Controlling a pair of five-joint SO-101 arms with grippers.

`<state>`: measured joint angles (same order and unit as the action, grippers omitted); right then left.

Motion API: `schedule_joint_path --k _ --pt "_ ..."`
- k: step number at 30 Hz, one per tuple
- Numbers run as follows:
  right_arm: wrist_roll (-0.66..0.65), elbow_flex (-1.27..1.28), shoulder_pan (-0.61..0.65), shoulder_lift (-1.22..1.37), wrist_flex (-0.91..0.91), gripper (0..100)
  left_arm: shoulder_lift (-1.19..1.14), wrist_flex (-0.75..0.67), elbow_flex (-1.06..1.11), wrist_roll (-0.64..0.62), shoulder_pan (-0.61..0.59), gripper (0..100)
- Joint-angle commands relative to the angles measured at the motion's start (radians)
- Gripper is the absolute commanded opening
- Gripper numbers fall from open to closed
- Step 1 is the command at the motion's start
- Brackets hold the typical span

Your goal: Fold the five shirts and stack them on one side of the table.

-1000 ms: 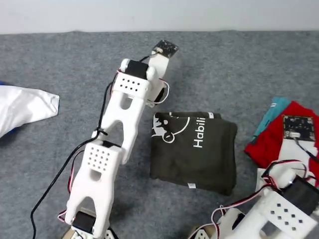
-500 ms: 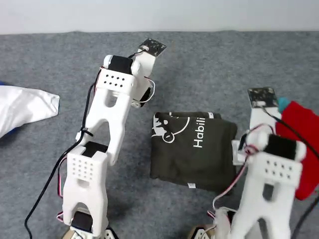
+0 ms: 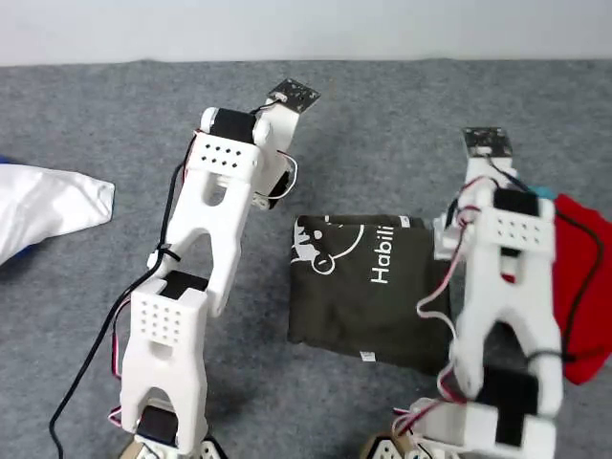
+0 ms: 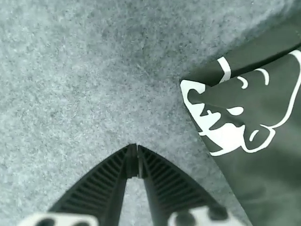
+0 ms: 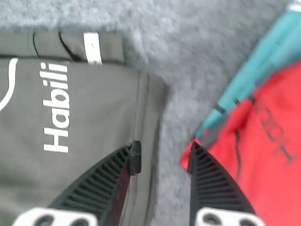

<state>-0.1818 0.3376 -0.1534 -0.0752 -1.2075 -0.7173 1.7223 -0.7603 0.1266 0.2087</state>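
A folded dark olive shirt [image 3: 373,287] with white print lies in the middle of the grey table. My left gripper [image 4: 137,161] is shut with nothing in it, hovering over bare carpet just off the shirt's printed corner [image 4: 235,117]. My right gripper [image 5: 162,157] is open above the shirt's other edge [image 5: 141,117], one finger over the olive cloth, the other over the gap beside a red shirt [image 5: 263,155]. That red shirt [image 3: 583,277] with teal cloth [image 5: 254,80] under it lies at the right edge. A white shirt [image 3: 43,210] lies at the left edge.
The grey carpet [image 3: 124,115] covers the whole table. A pale wall runs along the far edge [image 3: 306,29]. Both white arms [image 3: 206,249] rise from the near edge, either side of the olive shirt.
The right arm has swung down and forward from the near right corner to the olive shirt's right edge. The left arm has shifted a little to the left.
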Motion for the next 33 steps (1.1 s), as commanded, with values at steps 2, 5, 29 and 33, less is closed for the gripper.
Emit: schedule_joint_path --k 2,5,29,33 --pt "0.014 -0.146 0.016 0.117 0.019 17.7 0.014 0.005 -0.013 0.009 -0.011 1" --pt "0.014 -0.195 0.03 0.196 0.021 17.7 0.014 0.006 -0.013 0.009 -0.011 1" --pt "-0.046 -0.496 0.105 0.398 -0.056 1.0 0.012 0.002 -0.008 0.009 -0.012 1" --pt "-0.106 -0.582 0.116 0.41 -0.044 1.0 0.012 0.002 -0.007 0.009 -0.012 1"
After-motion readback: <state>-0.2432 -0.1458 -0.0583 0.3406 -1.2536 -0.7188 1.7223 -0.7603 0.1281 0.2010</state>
